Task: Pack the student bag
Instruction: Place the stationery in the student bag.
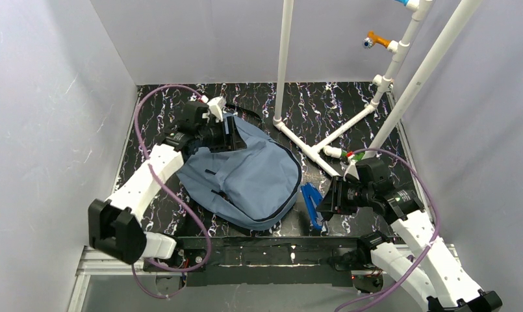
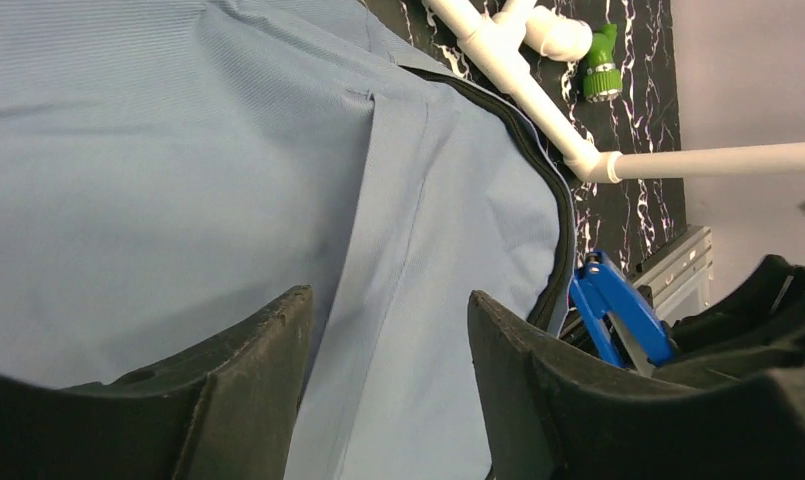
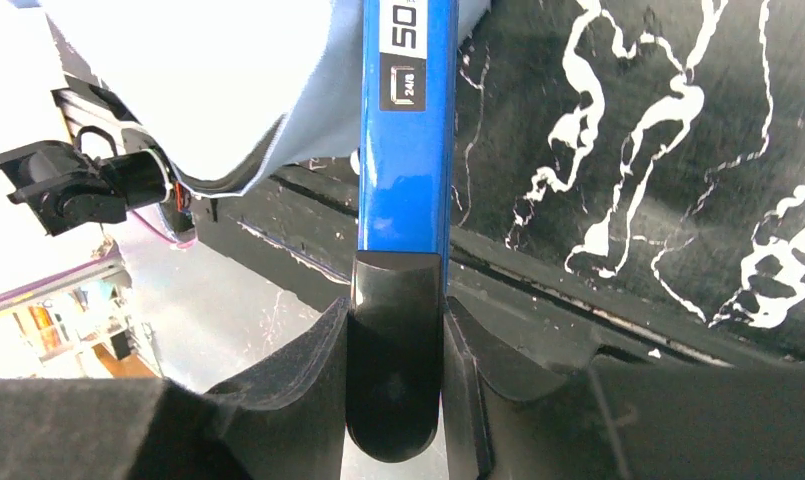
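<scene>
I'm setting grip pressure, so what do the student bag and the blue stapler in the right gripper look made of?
The student bag looks like soft woven fabric, matte: fine ribbed weave, stitched seams and folds show. The blue stapler, clamped in the right gripper, is hard and glossy with sharp reflections: painted metal or plastic, unclear which. Its black end looks like shiny plastic.

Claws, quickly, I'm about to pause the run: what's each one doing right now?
Left claw: open, jaws apart over the student bag fabric.
Right claw: closed on the blue stapler, at its black end.
</scene>
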`<action>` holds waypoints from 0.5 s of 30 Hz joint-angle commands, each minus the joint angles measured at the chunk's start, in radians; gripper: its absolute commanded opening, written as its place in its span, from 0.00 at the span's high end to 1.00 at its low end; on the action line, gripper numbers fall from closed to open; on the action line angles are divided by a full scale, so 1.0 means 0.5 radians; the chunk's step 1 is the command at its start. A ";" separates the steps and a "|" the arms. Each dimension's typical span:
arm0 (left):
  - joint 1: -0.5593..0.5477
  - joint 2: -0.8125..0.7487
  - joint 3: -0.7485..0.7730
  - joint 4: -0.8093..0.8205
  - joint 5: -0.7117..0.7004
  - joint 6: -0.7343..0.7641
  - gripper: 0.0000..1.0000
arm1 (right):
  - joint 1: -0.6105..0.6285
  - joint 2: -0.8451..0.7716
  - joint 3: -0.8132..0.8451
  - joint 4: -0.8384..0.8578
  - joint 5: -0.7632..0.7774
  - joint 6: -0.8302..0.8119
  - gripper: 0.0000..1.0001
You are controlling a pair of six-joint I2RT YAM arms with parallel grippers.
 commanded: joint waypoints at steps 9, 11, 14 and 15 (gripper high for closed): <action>-0.243 0.191 -0.162 0.447 0.245 -0.266 0.69 | -0.010 0.387 0.775 0.489 0.207 -0.321 0.99; -0.313 0.156 -0.270 0.537 0.218 -0.327 0.70 | -0.010 0.489 0.844 0.610 0.211 -0.297 0.99; -0.420 0.129 -0.384 0.587 0.119 -0.387 0.70 | -0.010 0.647 0.873 0.839 0.045 -0.210 0.99; -0.452 0.123 -0.422 0.595 0.089 -0.392 0.70 | -0.010 0.691 0.867 0.928 -0.057 -0.169 0.99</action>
